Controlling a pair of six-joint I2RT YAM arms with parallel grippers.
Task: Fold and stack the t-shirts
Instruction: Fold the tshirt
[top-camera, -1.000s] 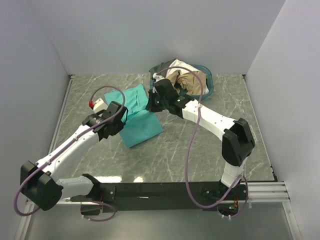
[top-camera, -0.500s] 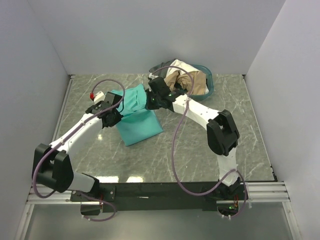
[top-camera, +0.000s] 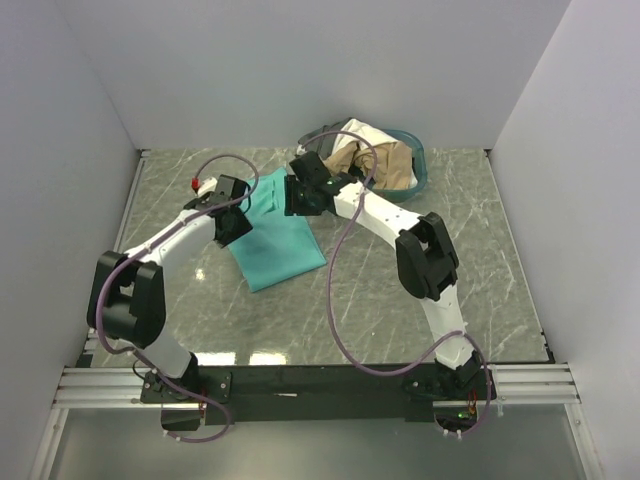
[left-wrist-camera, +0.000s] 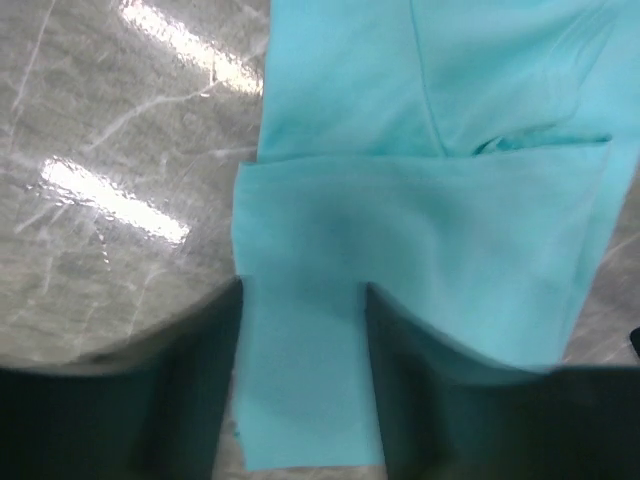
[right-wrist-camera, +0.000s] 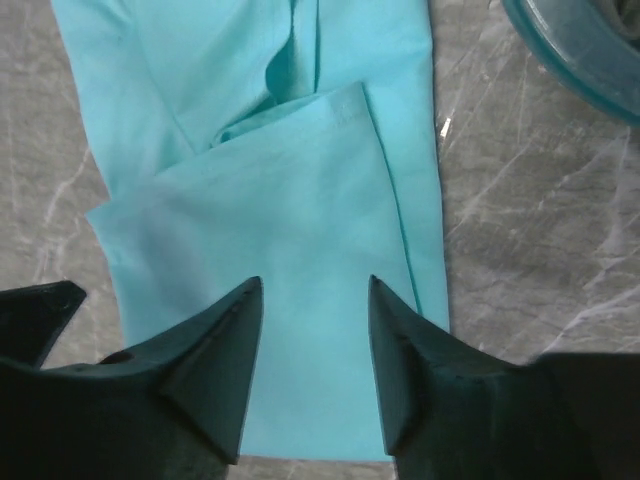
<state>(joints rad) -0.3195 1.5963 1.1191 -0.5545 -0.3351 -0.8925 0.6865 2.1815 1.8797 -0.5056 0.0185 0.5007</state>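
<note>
A bright teal-green t-shirt (top-camera: 282, 245) lies folded on the marble table, left of centre. My left gripper (top-camera: 240, 222) hovers over its left far edge. In the left wrist view the dark fingers (left-wrist-camera: 205, 385) stand apart with the flat teal cloth (left-wrist-camera: 420, 150) under them, nothing pinched. My right gripper (top-camera: 297, 197) is over the shirt's far right corner, and its fingertips (right-wrist-camera: 245, 300) are also spread above the folded cloth (right-wrist-camera: 250, 130). Cream-white (top-camera: 362, 132) and tan-beige (top-camera: 388, 160) t-shirts are heaped in the basket.
The oval teal-blue basket (top-camera: 422, 168) stands at the back right, against the wall; its rim (right-wrist-camera: 585, 45) shows at the right wrist view's top corner. Bare marble tabletop (top-camera: 420, 290) lies to the right and in front. White walls enclose three sides.
Both grippers have swung toward the back of the table over the teal shirt, and their jaws have gone from shut to apart, letting the cloth lie flat.
</note>
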